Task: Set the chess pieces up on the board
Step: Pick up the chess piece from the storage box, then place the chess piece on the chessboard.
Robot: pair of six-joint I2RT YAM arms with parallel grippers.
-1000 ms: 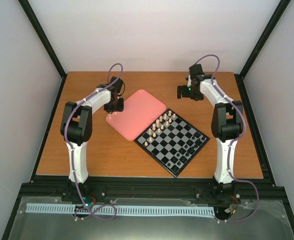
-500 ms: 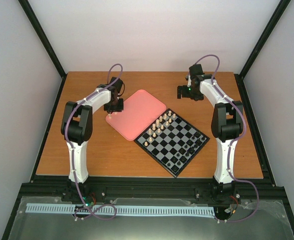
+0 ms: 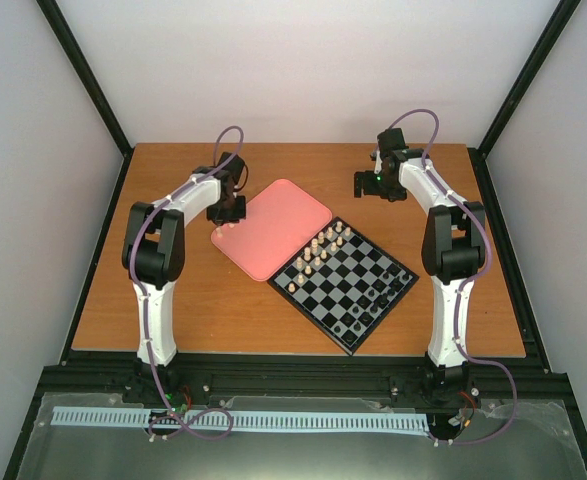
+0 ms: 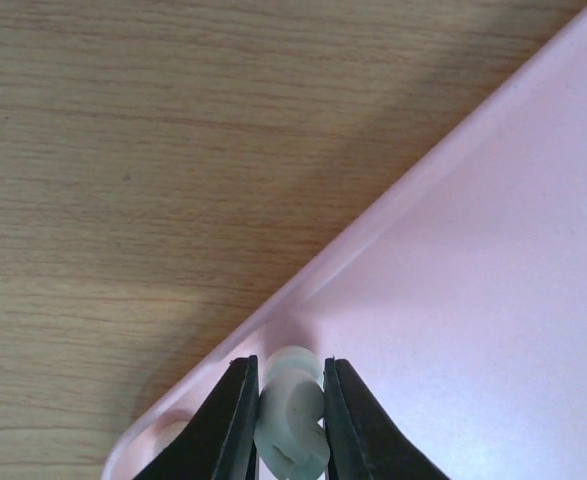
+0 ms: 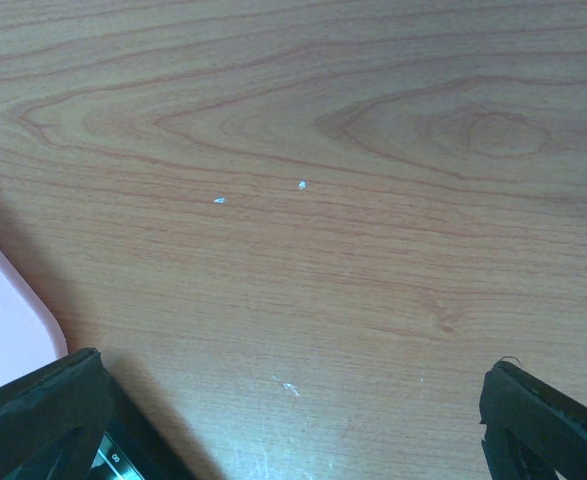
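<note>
My left gripper (image 3: 229,212) is down at the left corner of the pink tray (image 3: 273,225). In the left wrist view its two black jaws (image 4: 290,365) press against both sides of a cream chess piece (image 4: 293,425) standing on the tray floor (image 4: 473,280). A second pale piece (image 4: 173,432) shows faintly by the tray's corner rim. The board (image 3: 308,305) lies to the right of the tray, with cream chess pieces (image 3: 318,245) along its upper-left side. My right gripper (image 3: 365,184) hangs wide open over bare wood at the back right, with nothing between its fingers (image 5: 43,410).
Small black pieces (image 3: 385,290) stand along the board's lower-right side. In the right wrist view a tray edge (image 5: 3,310) and a board corner (image 5: 123,460) show at the lower left. Black frame rails border the wooden table (image 3: 173,310).
The left jaws have narrowed onto the cream piece in the tray corner. Neither arm has visibly shifted.
</note>
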